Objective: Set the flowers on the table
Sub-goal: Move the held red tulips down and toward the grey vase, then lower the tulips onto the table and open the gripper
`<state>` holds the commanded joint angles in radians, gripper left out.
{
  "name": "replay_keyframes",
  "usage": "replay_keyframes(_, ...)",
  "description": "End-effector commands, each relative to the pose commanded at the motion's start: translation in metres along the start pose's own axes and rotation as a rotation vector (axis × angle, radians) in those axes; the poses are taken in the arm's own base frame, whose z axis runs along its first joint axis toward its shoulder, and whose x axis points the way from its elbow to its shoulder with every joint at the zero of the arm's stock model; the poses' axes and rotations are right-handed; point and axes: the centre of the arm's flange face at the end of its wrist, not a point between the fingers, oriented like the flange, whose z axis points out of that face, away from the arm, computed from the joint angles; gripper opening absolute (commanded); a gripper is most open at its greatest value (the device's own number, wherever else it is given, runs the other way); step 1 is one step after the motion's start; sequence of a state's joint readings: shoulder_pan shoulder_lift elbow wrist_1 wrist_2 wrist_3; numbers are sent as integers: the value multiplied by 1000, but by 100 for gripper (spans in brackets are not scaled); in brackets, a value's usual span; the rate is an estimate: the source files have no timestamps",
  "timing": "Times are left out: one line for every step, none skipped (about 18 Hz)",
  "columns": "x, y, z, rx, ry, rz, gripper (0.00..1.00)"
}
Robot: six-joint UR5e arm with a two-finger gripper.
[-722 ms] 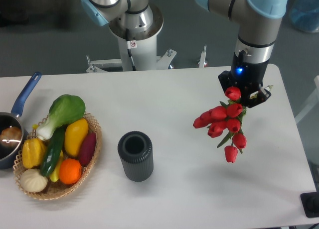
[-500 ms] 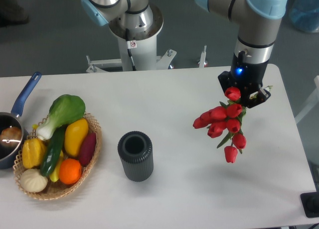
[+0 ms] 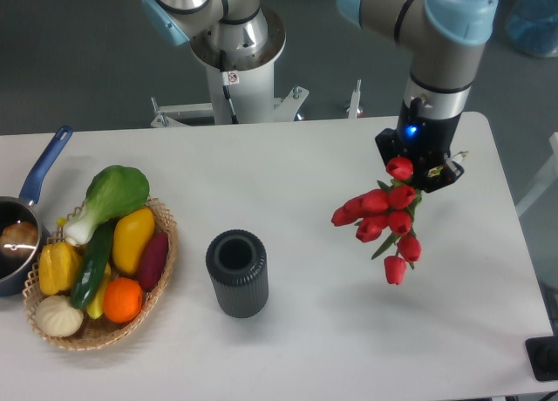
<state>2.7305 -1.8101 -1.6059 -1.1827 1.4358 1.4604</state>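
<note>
The gripper [image 3: 420, 167] hangs over the right part of the table [image 3: 305, 166], clamped on the stems of the flowers [image 3: 384, 216]. The red buds droop down and to the left below it. The fingers themselves are mostly hidden behind the blooms, so the hold is judged from the bunch hanging free under the wrist.

From the left: a small blue-handled pot [image 3: 19, 235] sits at the table's edge. Just beside it is a wicker basket [image 3: 161, 270] filled with vegetables [image 3: 109, 244]. Near the middle stands a dark ribbed cup [image 3: 236, 272], upright, open mouth up. Well apart from it, to the right, is the bunch in the air.

The step in hand looks like the carry. The flowers are lifted and not yet set down, and whether the lowest bud touches the tabletop is hard to tell from this angle. The next move likely calls for carrying the bunch left and lowering the stems into the cup. Then the gripper would let go once the stems are in the cup.
</note>
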Motion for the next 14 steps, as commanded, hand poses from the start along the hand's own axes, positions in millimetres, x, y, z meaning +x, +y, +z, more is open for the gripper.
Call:
replay_keyframes(2,0,5,0,-1,0,8)
replay_keyframes(5,1,12,1,-4,-1,8)
replay_keyframes(7,1,17,1,-5,1,8)
replay_keyframes(10,2,22,0,-1,-1,9)
replay_keyframes(12,3,27,-1,8,-3,10)
replay_keyframes(13,4,35,-2,20,-4,10)
replay_keyframes(13,3,41,-3,30,-1,11)
replay_keyframes(13,-2,42,-1,27,6,12)
replay_keyframes(14,-5,43,-1,24,12,13)
replay_keyframes(14,-6,45,-1,28,13,15)
replay_keyframes(15,-9,51,-1,37,18,18)
replay_keyframes(16,-13,55,-1,45,28,20)
replay_keyframes(17,-14,56,-2,47,29,24)
replay_keyframes(17,-15,59,-2,51,30,30)
